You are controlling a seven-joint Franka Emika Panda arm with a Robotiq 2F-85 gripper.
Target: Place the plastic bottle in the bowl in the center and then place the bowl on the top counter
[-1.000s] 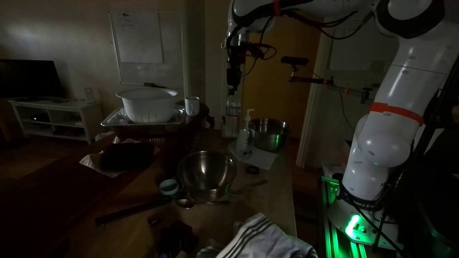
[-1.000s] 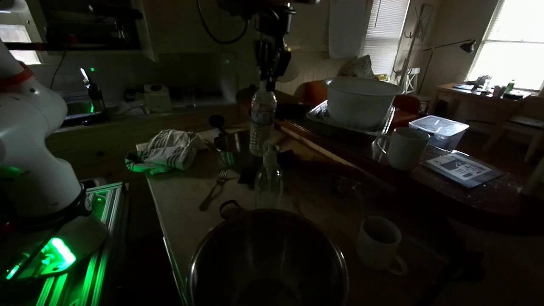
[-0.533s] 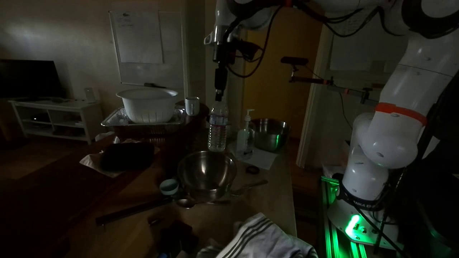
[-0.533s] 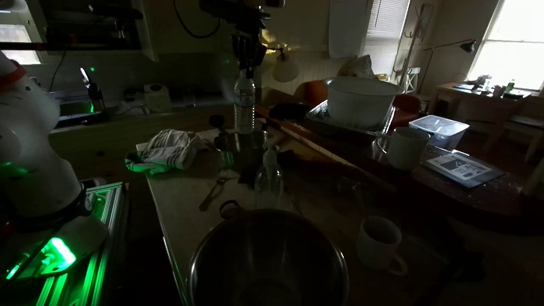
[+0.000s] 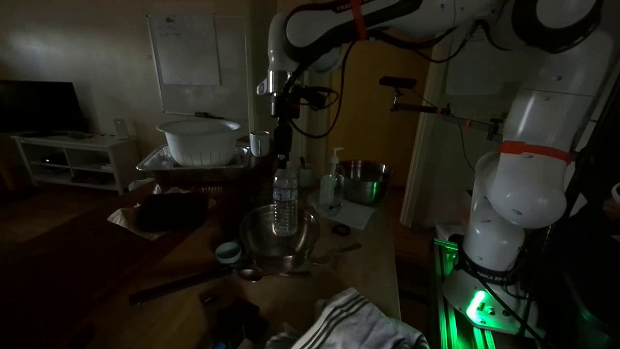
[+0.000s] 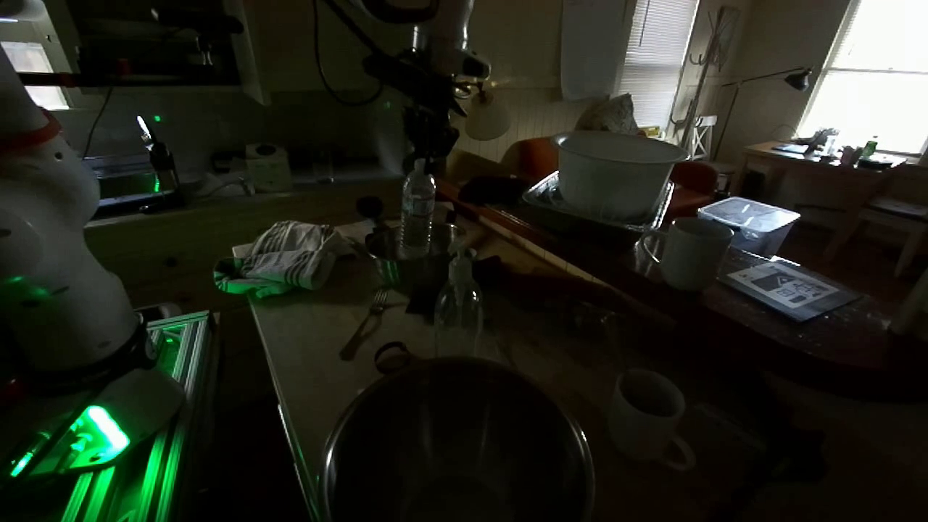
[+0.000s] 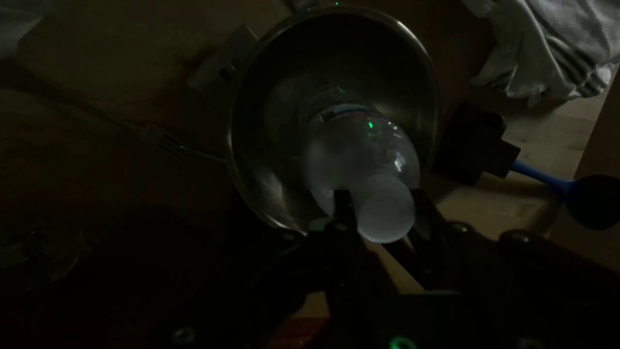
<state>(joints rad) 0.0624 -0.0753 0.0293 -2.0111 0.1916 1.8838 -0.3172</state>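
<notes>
Gripper clamped on plastic bottle by cap end, bottle roughly upright.
Base over or inside steel bowl, can't tell which. In an exterior view, pump bottle right of bowl, far side.

There are two steel mixing bowls, two white mugs, one plastic water bottle, one pump bottle and one striped towel.

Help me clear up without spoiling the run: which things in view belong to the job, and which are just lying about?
Job: gripper, plastic water bottle in its grip, steel mixing bowl beneath it, raised counter (probably the destination).

Lying about: second steel bowl, clear pump bottle, fork, striped towel, white tub.
</notes>
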